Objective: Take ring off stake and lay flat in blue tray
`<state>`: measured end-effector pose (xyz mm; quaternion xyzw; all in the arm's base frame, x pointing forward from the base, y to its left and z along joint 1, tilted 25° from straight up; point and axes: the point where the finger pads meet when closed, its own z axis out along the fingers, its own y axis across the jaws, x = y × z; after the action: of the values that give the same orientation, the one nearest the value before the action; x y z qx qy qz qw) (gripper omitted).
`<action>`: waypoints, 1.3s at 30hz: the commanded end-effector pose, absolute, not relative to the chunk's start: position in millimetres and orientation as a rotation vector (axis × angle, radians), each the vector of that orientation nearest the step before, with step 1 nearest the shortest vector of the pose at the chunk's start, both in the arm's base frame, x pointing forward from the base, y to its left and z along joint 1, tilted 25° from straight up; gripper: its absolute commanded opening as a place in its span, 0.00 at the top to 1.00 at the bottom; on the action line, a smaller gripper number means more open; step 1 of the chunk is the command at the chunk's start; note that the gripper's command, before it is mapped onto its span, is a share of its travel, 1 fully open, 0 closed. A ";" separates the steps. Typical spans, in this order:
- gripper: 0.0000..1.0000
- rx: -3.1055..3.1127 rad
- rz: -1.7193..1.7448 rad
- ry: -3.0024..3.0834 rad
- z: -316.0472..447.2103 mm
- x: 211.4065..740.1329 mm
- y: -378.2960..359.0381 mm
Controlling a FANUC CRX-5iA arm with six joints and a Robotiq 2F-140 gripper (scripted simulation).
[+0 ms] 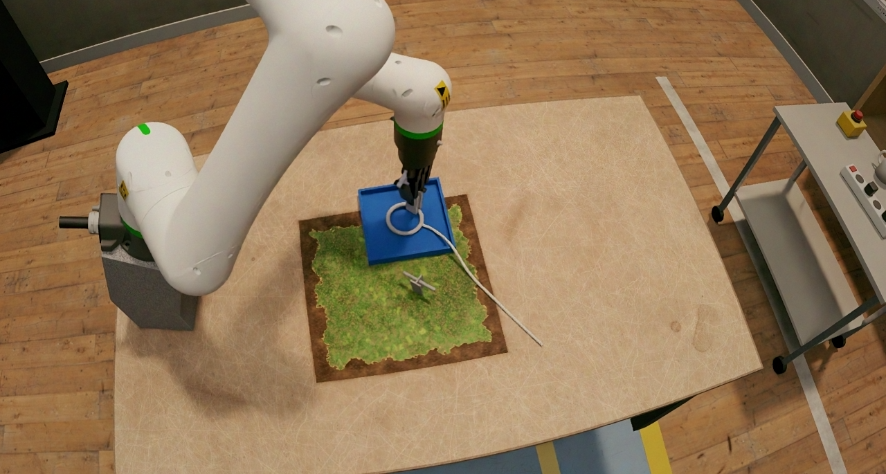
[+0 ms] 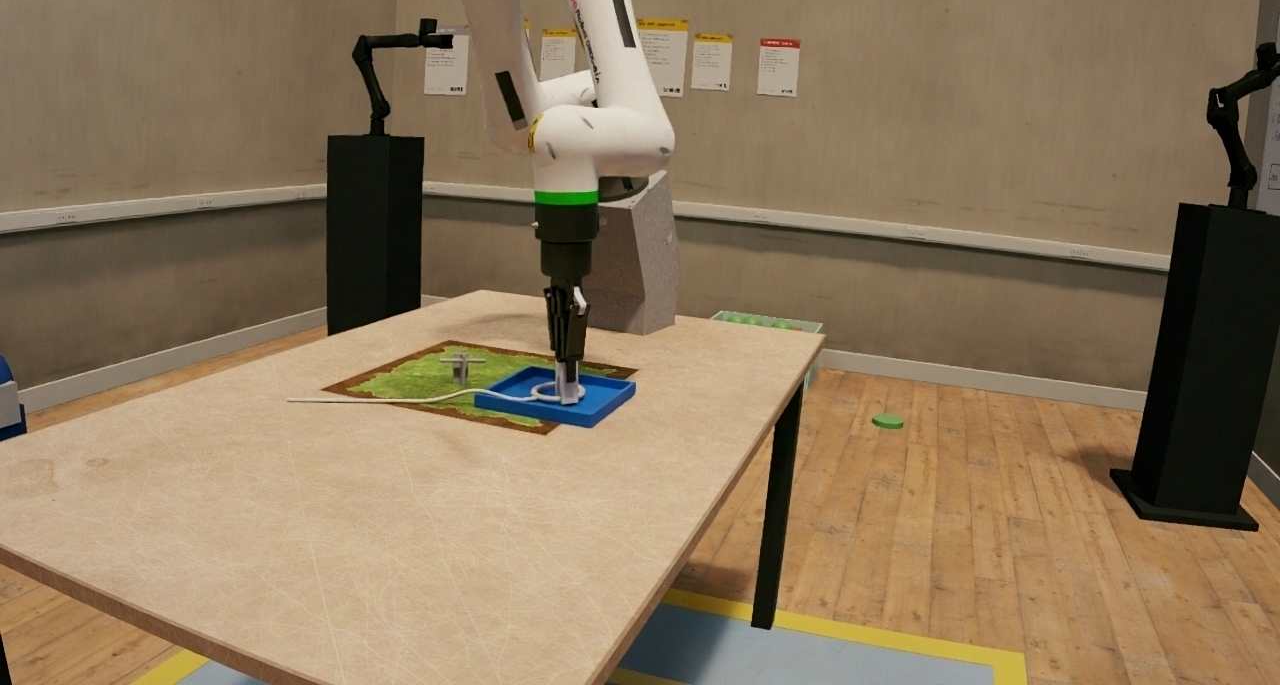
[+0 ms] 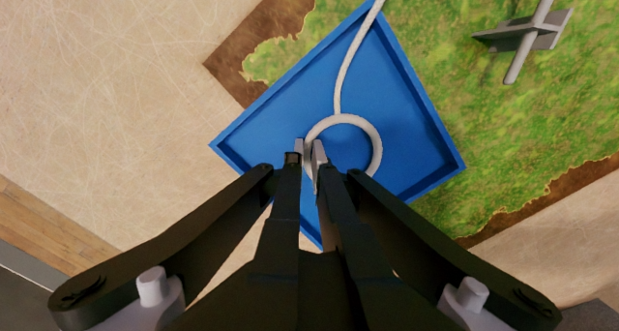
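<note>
From above, a beige table (image 1: 619, 236) is seen carrying a square grass-patterned mat (image 1: 383, 310) with brown edges; a grey stake (image 1: 419, 284) with a crossbar stands upright on the mat, well apart from a blue tray (image 1: 378, 251) placed over the mat's far edge. A white ring (image 1: 396, 228) lies inside the tray, and its attached white cord (image 1: 495, 297) is trailed over the tray wall, across the mat and onto the table. A grey cart (image 1: 811, 136) with a red button box is parked to the right, off the table. From the exterior view, the white arm (image 2: 590, 135) is seen bent down from above, its wrist pointed straight down, the gripper (image 2: 567, 385) lowered into the tray. From the wrist view, the fingertips are seen nearly closed and pinched on the ring (image 3: 374, 142) at its near edge, the ring resting flat or nearly flat on the tray floor (image 3: 387, 104)
</note>
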<state>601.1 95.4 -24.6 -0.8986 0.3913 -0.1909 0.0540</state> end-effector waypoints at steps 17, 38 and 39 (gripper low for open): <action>0.90 -2.736 -0.653 1.204 -26.3 601.7 96.8; 0.90 -2.736 -0.653 1.204 -26.3 601.7 96.8; 0.90 -2.736 -0.653 1.204 -26.3 601.7 96.8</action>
<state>601.3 96.5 -27.1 -0.8935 0.3935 -0.2127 0.0405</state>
